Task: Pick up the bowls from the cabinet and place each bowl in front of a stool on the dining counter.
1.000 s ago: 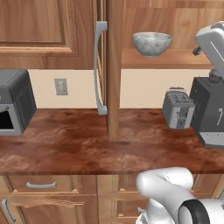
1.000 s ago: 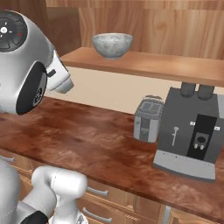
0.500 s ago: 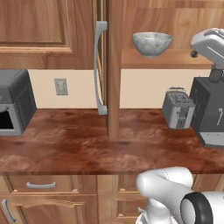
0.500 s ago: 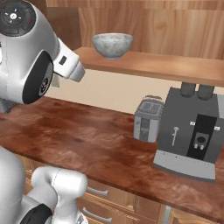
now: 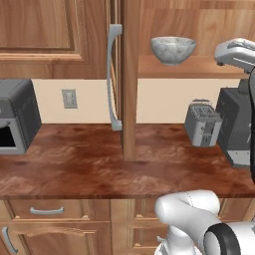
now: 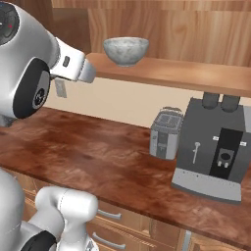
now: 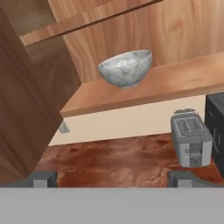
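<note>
The grey-white marbled bowl (image 5: 173, 50) (image 6: 125, 50) (image 7: 125, 68) stands upright on the wooden shelf (image 5: 209, 67) (image 6: 191, 74) (image 7: 166, 85) of the open cabinet. The cabinet door (image 5: 130, 89) hangs open at the shelf's left. My gripper (image 7: 114, 180) is open, its dark fingertips (image 7: 43, 178) far apart with nothing between them. It sits below and well short of the bowl and faces it. The white forearm (image 6: 73, 66) reaches toward the shelf from the left of the right base view. The red bowl, the stools and the dining counter are out of view.
A silver toaster (image 5: 203, 124) (image 6: 165, 133) (image 7: 191, 140) and a dark coffee machine (image 5: 239, 127) (image 6: 215, 152) stand on the reddish counter (image 5: 89, 164) under the shelf. At the far left is a grey toaster oven (image 5: 15, 117). The door's long handle (image 5: 114, 74) juts out.
The arm has stretched further up and toward the shelf, its wrist end closer to the bowl in the right base view. The bowl has stayed in place.
</note>
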Tool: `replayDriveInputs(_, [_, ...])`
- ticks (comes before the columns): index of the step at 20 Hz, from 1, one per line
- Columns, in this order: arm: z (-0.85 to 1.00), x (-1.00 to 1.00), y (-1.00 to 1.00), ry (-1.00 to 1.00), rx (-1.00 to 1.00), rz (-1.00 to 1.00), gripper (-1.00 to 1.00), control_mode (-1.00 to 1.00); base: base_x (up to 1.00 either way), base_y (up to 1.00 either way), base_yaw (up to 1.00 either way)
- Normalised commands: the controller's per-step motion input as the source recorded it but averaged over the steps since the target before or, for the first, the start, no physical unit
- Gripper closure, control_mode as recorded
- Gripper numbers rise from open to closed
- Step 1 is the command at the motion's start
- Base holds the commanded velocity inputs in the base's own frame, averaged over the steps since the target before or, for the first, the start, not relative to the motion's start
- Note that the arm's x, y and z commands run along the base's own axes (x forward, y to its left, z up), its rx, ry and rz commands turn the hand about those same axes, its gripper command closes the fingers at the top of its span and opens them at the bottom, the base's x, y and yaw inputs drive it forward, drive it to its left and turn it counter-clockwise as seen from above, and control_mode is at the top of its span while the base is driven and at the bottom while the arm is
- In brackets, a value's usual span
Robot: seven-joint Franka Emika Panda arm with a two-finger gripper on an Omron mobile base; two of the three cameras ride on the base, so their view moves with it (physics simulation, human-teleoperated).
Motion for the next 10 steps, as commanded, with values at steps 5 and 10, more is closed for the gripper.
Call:
replayDriveInputs(5, [-0.01,0.13,0.0,-0.07,0.1,-0.08,-1.0,-1.0,0.0,0.0,0.0])
replayDriveInputs(10, [0.0,0.08,0.0,0.0,0.21,-0.09,-1.0,-1.0,0.0,0.0,0.0])
